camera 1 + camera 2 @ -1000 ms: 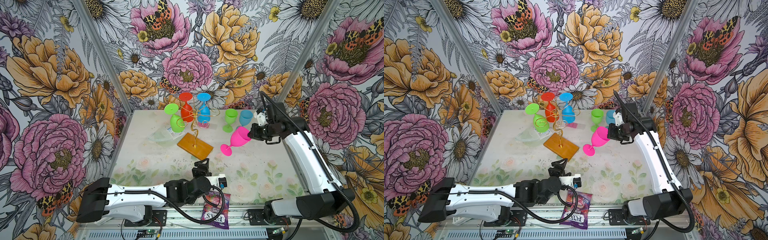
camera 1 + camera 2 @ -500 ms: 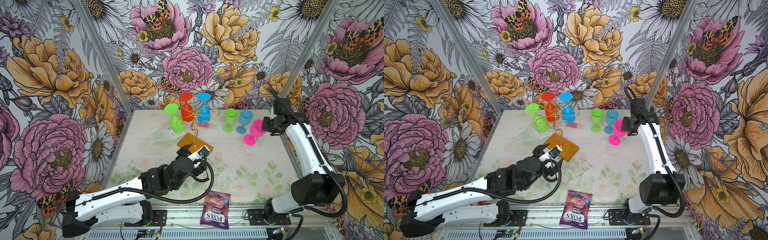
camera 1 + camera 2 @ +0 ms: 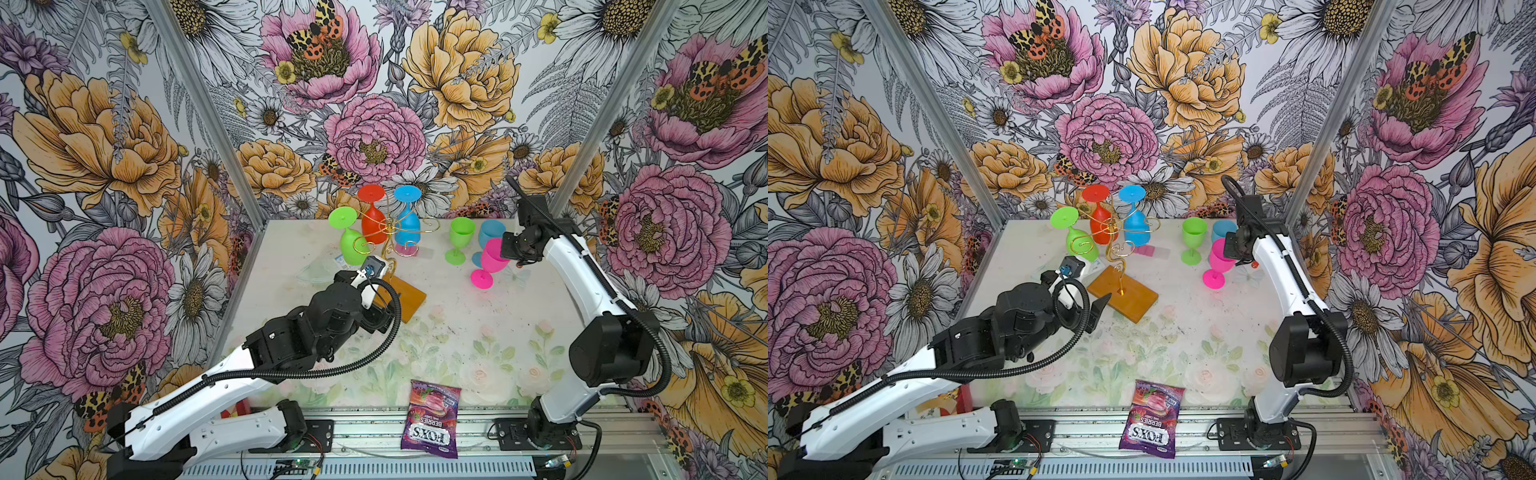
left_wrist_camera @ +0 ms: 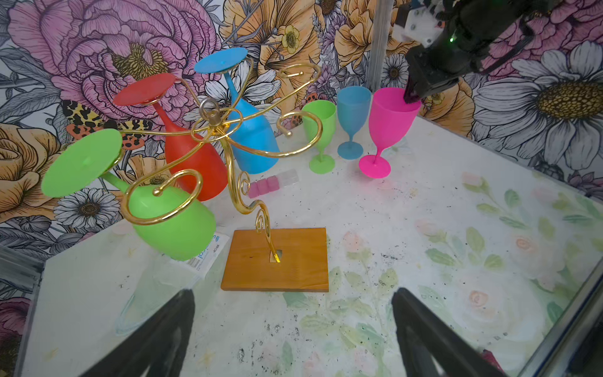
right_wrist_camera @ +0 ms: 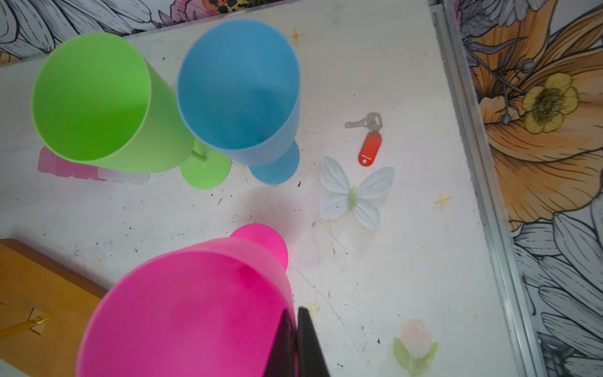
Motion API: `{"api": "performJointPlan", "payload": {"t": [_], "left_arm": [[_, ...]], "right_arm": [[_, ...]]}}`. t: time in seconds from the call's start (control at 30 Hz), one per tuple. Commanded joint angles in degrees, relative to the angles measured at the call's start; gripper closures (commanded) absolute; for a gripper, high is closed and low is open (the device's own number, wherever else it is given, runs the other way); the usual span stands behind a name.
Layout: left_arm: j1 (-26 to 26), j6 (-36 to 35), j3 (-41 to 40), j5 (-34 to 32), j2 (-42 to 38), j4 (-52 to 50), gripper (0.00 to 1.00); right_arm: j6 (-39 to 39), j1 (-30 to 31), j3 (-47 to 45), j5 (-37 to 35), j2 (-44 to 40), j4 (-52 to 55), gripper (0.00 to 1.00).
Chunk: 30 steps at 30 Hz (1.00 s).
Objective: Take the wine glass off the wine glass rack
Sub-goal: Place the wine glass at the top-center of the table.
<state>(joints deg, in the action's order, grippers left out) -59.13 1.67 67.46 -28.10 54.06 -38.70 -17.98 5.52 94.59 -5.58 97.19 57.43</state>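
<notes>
Broadly, a pale floral table (image 3: 478, 332) fills the floor of the flower-papered booth, with both arms reaching in from its front rail. The left gripper (image 4: 292, 293) hovers just in front of the rack's base, its jaws spread wide with nothing between them. The right gripper (image 5: 295, 313) is clamped on the rim of the pink wine glass (image 4: 390, 120), one finger inside the bowl and one outside.

The wine glass rack (image 4: 275, 258) stands toward the back left of the table on its orange-brown base. Three glasses hang from it upside down: the hanging green glass (image 4: 173, 222), the red glass (image 4: 192, 163) and the hanging blue glass (image 4: 251, 143).

The pink wine glass is off the rack, well to its right, leaning a little with its foot down at the tabletop. Just behind it the standing green glass (image 4: 319, 127) and standing blue glass (image 4: 352, 111) are upright, side by side.

A purple candy bag (image 3: 430, 419) lies at the front edge. A pale butterfly (image 5: 355, 192) lies near the blue foot, with a red-tagged key (image 5: 368, 140) just beyond it.
</notes>
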Motion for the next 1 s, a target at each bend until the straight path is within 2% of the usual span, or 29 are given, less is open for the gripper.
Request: {"api": "performJointPlan", "payload": {"t": [0.0, 0.13, 0.4, 0.8, 0.97], "left_arm": [[3.52, 5.54, 2.39, 4.48, -1.01, -2.61, 0.04], [7.12, 7.56, 2.99, 6.87, -1.50, -3.31, 0.04], [8.67, 7.72, 6.56, 5.43, 0.63, -4.02, 0.04], [9.10, 9.69, 10.64, 6.53, 5.83, -3.84, 0.04], [9.18, 10.83, 10.71, 3.83, 6.06, -3.84, 0.04]], "right_arm": [[-0.73, 2.36, 3.41, 0.60, 2.93, -2.23, 1.00], [-1.27, 5.29, 6.41, 1.23, 6.73, -2.68, 1.00], [-1.61, 9.02, 11.21, 1.98, 12.33, -2.67, 1.00], [-1.25, 10.11, 11.60, 2.38, 14.55, -2.67, 1.00], [-1.06, 10.24, 11.67, 3.02, 15.33, -2.67, 0.97]]}}
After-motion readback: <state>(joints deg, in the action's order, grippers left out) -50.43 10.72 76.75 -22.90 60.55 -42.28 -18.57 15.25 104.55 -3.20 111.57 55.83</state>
